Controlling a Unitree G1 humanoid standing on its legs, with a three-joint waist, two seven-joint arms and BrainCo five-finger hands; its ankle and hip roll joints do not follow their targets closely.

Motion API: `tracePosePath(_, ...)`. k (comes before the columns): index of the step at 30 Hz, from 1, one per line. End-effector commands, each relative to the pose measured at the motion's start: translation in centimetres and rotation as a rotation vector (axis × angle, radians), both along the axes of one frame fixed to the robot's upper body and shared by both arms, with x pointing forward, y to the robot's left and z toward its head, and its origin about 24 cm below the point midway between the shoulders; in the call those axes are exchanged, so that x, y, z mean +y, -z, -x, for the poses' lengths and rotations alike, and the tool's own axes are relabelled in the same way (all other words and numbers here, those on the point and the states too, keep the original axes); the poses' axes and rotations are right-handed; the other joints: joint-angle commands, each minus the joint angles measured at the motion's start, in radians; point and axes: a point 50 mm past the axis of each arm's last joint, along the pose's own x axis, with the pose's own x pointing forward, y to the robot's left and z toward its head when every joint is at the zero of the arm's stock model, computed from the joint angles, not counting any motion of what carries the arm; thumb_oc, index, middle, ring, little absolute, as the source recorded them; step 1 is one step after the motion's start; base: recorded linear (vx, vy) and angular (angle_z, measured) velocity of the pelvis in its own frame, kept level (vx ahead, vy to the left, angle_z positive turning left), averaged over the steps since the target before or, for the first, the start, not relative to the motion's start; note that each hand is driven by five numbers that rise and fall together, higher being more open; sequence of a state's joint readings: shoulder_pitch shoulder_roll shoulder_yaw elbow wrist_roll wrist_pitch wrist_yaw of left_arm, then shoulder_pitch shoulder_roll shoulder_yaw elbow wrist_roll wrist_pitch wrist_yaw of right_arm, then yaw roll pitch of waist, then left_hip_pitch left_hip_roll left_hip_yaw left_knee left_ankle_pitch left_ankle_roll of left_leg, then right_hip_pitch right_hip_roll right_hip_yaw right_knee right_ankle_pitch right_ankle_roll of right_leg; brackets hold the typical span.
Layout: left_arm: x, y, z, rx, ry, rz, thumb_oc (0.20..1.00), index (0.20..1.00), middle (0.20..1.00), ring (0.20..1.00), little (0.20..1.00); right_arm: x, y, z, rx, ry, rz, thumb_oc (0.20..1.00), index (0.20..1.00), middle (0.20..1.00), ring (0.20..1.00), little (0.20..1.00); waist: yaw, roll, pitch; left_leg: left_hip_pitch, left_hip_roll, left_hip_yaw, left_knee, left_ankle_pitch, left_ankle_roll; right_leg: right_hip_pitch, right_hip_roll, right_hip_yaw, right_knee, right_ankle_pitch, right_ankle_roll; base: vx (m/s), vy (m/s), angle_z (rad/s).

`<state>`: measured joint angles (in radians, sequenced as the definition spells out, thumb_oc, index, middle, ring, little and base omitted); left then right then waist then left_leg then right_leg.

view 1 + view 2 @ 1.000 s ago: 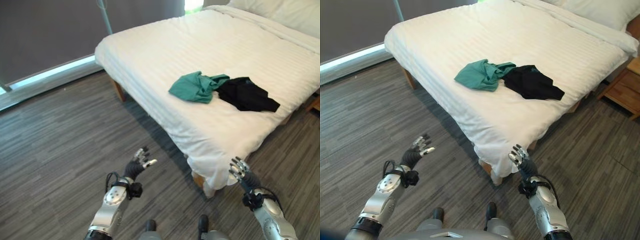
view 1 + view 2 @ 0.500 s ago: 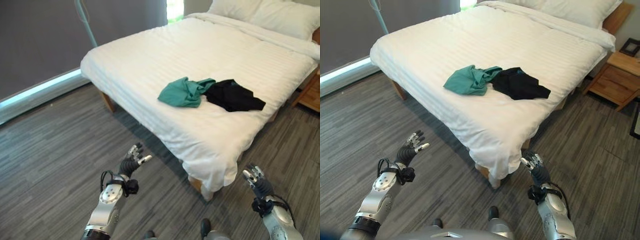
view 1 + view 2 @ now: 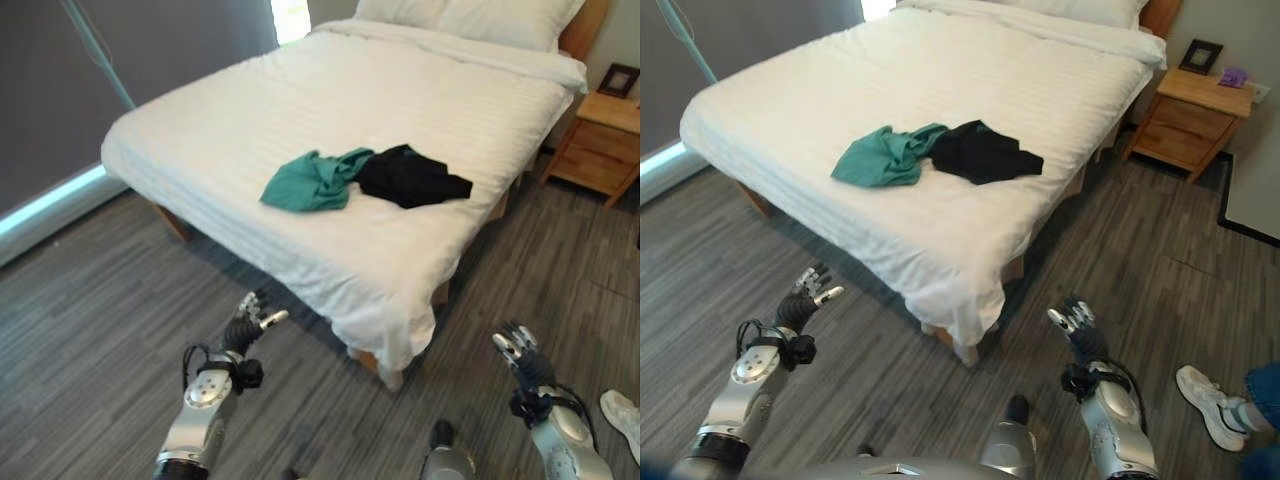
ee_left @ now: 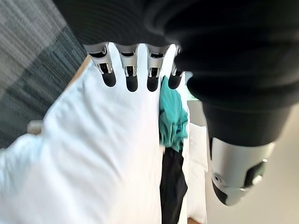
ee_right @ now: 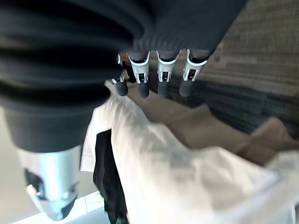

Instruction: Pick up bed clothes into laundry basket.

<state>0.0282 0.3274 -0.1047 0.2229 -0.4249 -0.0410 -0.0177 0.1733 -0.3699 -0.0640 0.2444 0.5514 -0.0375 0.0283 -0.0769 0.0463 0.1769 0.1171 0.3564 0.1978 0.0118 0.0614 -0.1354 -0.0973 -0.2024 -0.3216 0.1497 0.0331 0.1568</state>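
Green garment (image 3: 312,181) and black garment (image 3: 410,176) lie touching on the bed (image 3: 230,120). Left hand (image 3: 246,322) and right hand (image 3: 518,348), fingers relaxed and empty, hang short of the bed; step closer before reaching.

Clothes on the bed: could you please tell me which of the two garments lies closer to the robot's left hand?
The green garment. It lies on the left hand's side, with the black garment touching it on its far side, toward the nightstand.
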Motion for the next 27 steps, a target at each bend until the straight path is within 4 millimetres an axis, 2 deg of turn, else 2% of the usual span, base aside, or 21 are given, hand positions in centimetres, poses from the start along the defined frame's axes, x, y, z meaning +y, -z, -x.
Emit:
tracePosePath(1,0.6,-4.0,-2.0,-0.165,0.059,-0.032,1.0,1.0,1.0,1.0,1.0,1.3,-4.9,-3.4,-0.284,-0.035,-0.046,1.0,1.0,1.0,1.0,1.0,0.019,-0.088,0.037,-0.051,0.036,-0.026,0.462,0.139,0.003,0.074,0.013,0.014,-0.078,-0.014,-0.075,0.19,-0.548,-0.01)
tracePosePath(2,0.4,-4.1,-2.1,-0.163,0.084,-0.032,1.0,1.0,1.0,1.0,1.0,0.8,-5.1,-3.4,-0.271,-0.044,0.001,1.0,1.0,1.0,1.0,1.0,0.032,-0.109,0.059,-0.095,0.044,-0.024,0.553,0.14,0.016,0.104,0.028,0.011,-0.085,-0.034,-0.104,0.17,-0.472,-0.07)
tracePosePath(3,0.1,-4.1,-2.1,-0.161,0.095,-0.03,1.0,1.0,1.0,1.0,1.0,0.6,-5.1,-3.6,-0.258,-0.055,0.033,1.0,1.0,1.0,1.0,1.0,0.048,-0.119,0.072,-0.134,0.012,-0.054,0.598,0.11,0.021,0.124,0.034,0.01,-0.095,-0.049,-0.112,0.14,-0.349,0.1)
tracePosePath(5,-0.4,-4.4,-2.5,-0.173,0.111,-0.029,1.0,1.0,1.0,1.0,1.0,0.0,-5.5,-4.0,-0.238,-0.07,0.09,1.0,1.0,1.0,1.0,1.0,0.067,-0.128,0.083,-0.212,-0.06,-0.074,0.581,0.05,0.021,0.163,0.034,0.018,-0.118,-0.056,-0.1,0.2,-0.208,0.11)
tracePosePath(8,-1.1,-4.3,-2.9,-0.166,0.143,-0.022,1.0,1.0,1.0,1.0,1.0,-0.8,-6.0,-3.9,-0.232,-0.083,0.128,1.0,1.0,1.0,1.0,1.0,0.086,-0.129,0.071,-0.273,-0.145,-0.012,0.409,-0.005,0.029,0.211,0.042,0.007,-0.147,-0.067,-0.083,0.27,-0.094,0.17)
tracePosePath(9,-1.2,-4.2,-2.9,-0.166,0.153,-0.037,1.0,1.0,1.0,1.0,1.0,-0.9,-6.0,-3.8,-0.225,-0.09,0.156,1.0,1.0,1.0,1.0,1.0,0.098,-0.123,0.064,-0.28,-0.192,-0.005,0.304,-0.012,0.043,0.214,0.05,0.009,-0.146,-0.073,-0.076,0.27,-0.002,0.42)
tracePosePath(10,-1.3,-4.2,-2.8,-0.166,0.161,-0.048,1.0,1.0,1.0,1.0,1.0,-1.2,-6.1,-3.7,-0.218,-0.097,0.183,1.0,1.0,1.0,1.0,1.0,0.109,-0.118,0.053,-0.275,-0.225,-0.006,0.219,0.006,0.053,0.224,0.056,0.011,-0.149,-0.078,-0.067,0.26,0.035,0.38)
tracePosePath(11,-1.3,-4.1,-2.7,-0.165,0.166,-0.059,1.0,1.0,1.0,1.0,1.0,-1.2,-6.3,-3.8,-0.22,-0.112,0.199,1.0,1.0,1.0,1.0,1.0,0.113,-0.111,0.048,-0.238,-0.233,-0.016,0.167,0.0,0.056,0.225,0.061,0.013,-0.137,-0.087,-0.062,0.24,0.033,0.15)
tracePosePath(12,-1.3,-4.1,-2.7,-0.165,0.171,-0.068,1.0,1.0,1.0,1.0,1.0,-1.3,-6.5,-4.0,-0.22,-0.108,0.215,1.0,1.0,1.0,1.0,1.0,0.111,-0.111,0.043,-0.242,-0.235,-0.02,0.165,0.014,0.051,0.238,0.056,0.005,-0.141,-0.088,-0.062,0.25,0.05,-0.07)
tracePosePath(13,-1.2,-4.3,-2.7,-0.171,0.182,-0.075,1.0,1.0,1.0,1.0,1.0,-1.1,-6.8,-4.4,-0.231,-0.12,0.218,1.0,1.0,1.0,1.0,1.0,0.113,-0.107,0.034,-0.208,-0.251,-0.042,0.12,-0.005,0.053,0.245,0.059,0.011,-0.15,-0.091,-0.056,0.2,0.056,-0.07)
tracePosePath(16,-1.2,-4.3,-2.7,-0.173,0.19,-0.086,1.0,1.0,1.0,1.0,1.0,-0.8,-7.3,-4.7,-0.26,-0.126,0.212,1.0,1.0,1.0,1.0,1.0,0.106,-0.103,0.02,-0.179,-0.261,-0.021,0.07,0.001,0.06,0.254,0.057,0.0,-0.17,-0.08,-0.049,0.14,0.089,0.11)
tracePosePath(19,-1.1,-3.9,-1.9,-0.152,0.215,-0.108,1.0,1.0,1.0,1.0,1.0,-0.6,-8.4,-5.9,-0.279,-0.188,0.286,1.0,1.0,1.0,1.0,1.0,0.119,-0.104,-0.001,-0.124,-0.282,-0.026,0.003,-0.016,0.086,0.248,0.046,0.01,-0.167,-0.078,-0.033,0.13,0.121,-0.05)
tracePosePath(21,-1.2,-3.6,-1.5,-0.137,0.225,-0.091,1.0,1.0,1.0,1.0,1.0,-0.9,-9.3,-6.7,-0.275,-0.213,0.364,1.0,1.0,1.0,1.0,1.0,0.131,-0.108,0.003,-0.1,-0.291,-0.026,-0.004,-0.037,0.108,0.222,0.027,0.016,-0.076,-0.08,-0.02,0.05,0.122,0.03)
tracePosePath(22,-1.2,-3.4,-1.3,-0.125,0.233,-0.091,1.0,1.0,1.0,1.0,1.0,-1.3,-10.0,-7.2,-0.267,-0.244,0.432,1.0,1.0,1.0,1.0,1.0,0.138,-0.109,0.014,-0.088,-0.296,-0.028,-0.002,-0.05,0.127,0.17,0.001,0.036,0.04,-0.071,-0.006,0.01,0.13,-0.04)
tracePosePath(23,-1.3,-3.4,-1.2,-0.123,0.25,-0.094,1.0,1.0,1.0,1.0,1.0,-1.6,-10.9,-7.8,-0.258,-0.262,0.513,1.0,1.0,1.0,1.0,1.0,0.136,-0.113,0.029,-0.074,-0.305,-0.032,-0.002,-0.058,0.141,0.124,-0.014,0.061,0.124,-0.025,0.016,0.0,0.118,-0.07)
tracePosePath(24,-1.6,-3.5,-1.2,-0.126,0.267,-0.092,1.0,1.0,1.0,1.0,1.0,-2.2,-12.0,-8.3,-0.263,-0.265,0.591,1.0,1.0,1.0,1.0,1.0,0.127,-0.113,0.054,-0.064,-0.309,-0.041,0.004,-0.065,0.151,0.091,-0.02,0.094,0.203,0.01,0.04,-0.01,0.067,-0.01)
tracePosePath(25,-1.8,-3.5,-1.3,-0.126,0.281,-0.09,1.0,1.0,1.0,1.0,1.0,-2.9,-13.0,-8.6,-0.261,-0.266,0.656,1.0,1.0,1.0,1.0,1.0,0.116,-0.109,0.065,-0.066,-0.306,-0.059,0.001,-0.061,0.155,0.049,0.001,0.154,0.247,0.017,0.044,0.0,0.021,0.13)
tracePosePath(26,-2.3,-3.6,-1.5,-0.13,0.308,-0.089,1.0,1.0,1.0,1.0,1.0,-4.0,-13.9,-9.1,-0.245,-0.249,0.729,1.0,1.0,1.0,1.0,1.0,0.105,-0.105,0.071,-0.059,-0.308,-0.081,-0.011,-0.062,0.156,0.021,0.026,0.207,0.243,0.002,0.038,0.06,-0.021,0.29)
tracePosePath(27,-2.4,-3.6,-1.5,-0.127,0.328,-0.093,1.0,1.0,1.0,1.0,1.0,-4.9,-14.9,-9.6,-0.221,-0.254,0.797,1.0,1.0,1.0,1.0,1.0,0.101,-0.101,0.064,-0.05,-0.309,-0.095,-0.029,-0.063,0.149,0.015,0.038,0.234,0.183,-0.024,0.025,0.15,-0.071,0.61)
